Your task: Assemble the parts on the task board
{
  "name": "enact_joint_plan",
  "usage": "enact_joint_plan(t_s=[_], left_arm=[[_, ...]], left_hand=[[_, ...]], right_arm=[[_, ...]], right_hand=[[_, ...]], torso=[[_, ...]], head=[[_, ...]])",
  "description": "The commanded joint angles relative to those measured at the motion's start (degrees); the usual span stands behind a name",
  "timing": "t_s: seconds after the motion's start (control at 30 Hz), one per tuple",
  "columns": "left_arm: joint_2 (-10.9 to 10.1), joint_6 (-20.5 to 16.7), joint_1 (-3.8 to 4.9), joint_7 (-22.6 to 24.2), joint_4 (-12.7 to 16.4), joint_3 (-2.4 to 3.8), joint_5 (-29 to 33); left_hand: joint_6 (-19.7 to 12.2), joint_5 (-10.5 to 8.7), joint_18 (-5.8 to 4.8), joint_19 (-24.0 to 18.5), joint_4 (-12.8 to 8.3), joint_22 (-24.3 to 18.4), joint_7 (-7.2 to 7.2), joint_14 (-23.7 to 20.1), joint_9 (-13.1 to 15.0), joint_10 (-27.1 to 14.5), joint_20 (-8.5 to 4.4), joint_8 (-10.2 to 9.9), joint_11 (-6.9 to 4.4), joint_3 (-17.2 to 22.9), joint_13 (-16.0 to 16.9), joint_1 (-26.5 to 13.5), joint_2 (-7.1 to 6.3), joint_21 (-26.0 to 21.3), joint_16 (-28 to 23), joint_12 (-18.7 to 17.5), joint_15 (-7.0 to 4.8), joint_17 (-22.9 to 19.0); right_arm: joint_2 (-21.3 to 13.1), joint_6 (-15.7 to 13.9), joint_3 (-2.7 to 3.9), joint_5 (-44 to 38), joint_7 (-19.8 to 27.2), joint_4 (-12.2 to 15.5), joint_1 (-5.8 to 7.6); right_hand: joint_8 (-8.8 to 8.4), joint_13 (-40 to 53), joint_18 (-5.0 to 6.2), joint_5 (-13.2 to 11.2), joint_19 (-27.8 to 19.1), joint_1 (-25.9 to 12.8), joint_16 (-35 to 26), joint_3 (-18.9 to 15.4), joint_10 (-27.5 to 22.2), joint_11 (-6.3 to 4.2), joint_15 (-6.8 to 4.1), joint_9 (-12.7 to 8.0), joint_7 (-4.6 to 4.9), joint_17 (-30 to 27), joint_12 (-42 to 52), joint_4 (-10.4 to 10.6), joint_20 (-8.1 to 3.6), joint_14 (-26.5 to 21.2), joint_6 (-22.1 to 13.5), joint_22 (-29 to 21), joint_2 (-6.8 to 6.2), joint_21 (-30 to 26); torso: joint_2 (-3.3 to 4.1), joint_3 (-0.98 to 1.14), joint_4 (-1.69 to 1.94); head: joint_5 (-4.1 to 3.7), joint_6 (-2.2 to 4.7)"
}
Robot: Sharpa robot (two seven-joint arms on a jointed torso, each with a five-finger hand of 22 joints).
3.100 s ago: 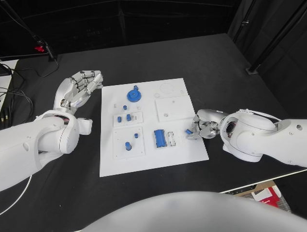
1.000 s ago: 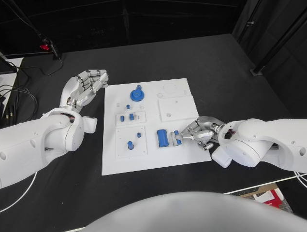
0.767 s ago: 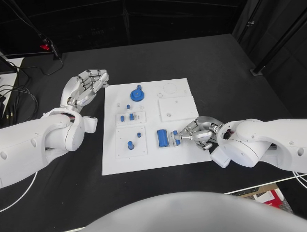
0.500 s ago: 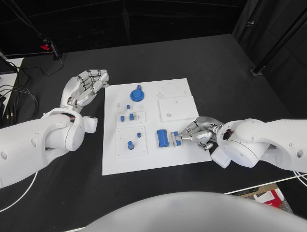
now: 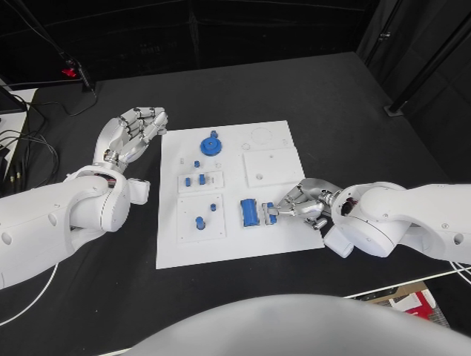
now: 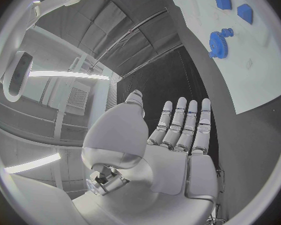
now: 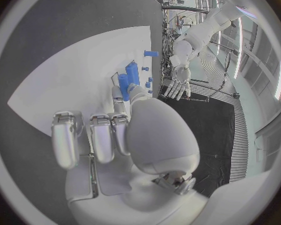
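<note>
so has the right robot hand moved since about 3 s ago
Yes. The right robot hand has come in from the task board's right edge onto it, and now holds a small blue part beside the large blue block.

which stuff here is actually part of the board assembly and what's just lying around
Part of the job:
task board
blue gear
blue block
small blue part at the right hand
small blue pegs

Lying about:
black cables at the table's left edge
red item on the far stand
</note>
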Motion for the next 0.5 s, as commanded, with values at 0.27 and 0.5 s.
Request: enact_joint_plan(t_s=[0.27, 0.5], left_arm=[[0.1, 0.5, 0.05, 2.8, 0.1, 0.05, 0.0], [0.0, 0.5, 0.05, 2.8, 0.0, 0.05, 0.0]], left_hand=[[-0.4, 0.46, 0.22, 0.2, 0.0, -0.1, 7.30, -0.1, -0.1, -0.5, 0.09, 0.4, -0.02, -0.3, -0.1, 0.2, 0.53, 0.3, 0.3, 0.3, -0.16, -0.2], [-0.4, 0.47, 0.22, 0.2, 0.0, -0.1, 7.30, -0.1, -0.1, -0.5, 0.09, 0.4, -0.02, -0.3, -0.1, 0.2, 0.53, 0.3, 0.3, 0.3, -0.16, -0.2]], right_arm=[[0.3, 0.5, -0.05, -5.6, -0.8, 0.2, -0.03], [0.4, 0.8, -0.05, -8.0, -0.7, 0.3, -0.03]], right_hand=[[-0.45, 15.1, -0.42, -0.8, 6.2, -1.1, 0.1, -0.9, 6.0, -0.04, -0.31, 0.2, -0.31, 15.1, 0.0, 0.9, -0.36, 6.1, 0.6, 15.1, -0.01, 0.2], [-0.46, 15.1, -0.42, -0.9, 6.2, -1.1, 0.1, -1.0, 6.0, -0.03, -0.32, 0.2, -0.31, 15.1, 0.0, 0.9, -0.37, 6.1, 0.6, 15.1, -0.05, 0.2]], torso=[[-0.02, -0.03, 0.04], [-0.02, -0.02, 0.03]], head=[[0.02, -0.01], [0.06, -0.01]])
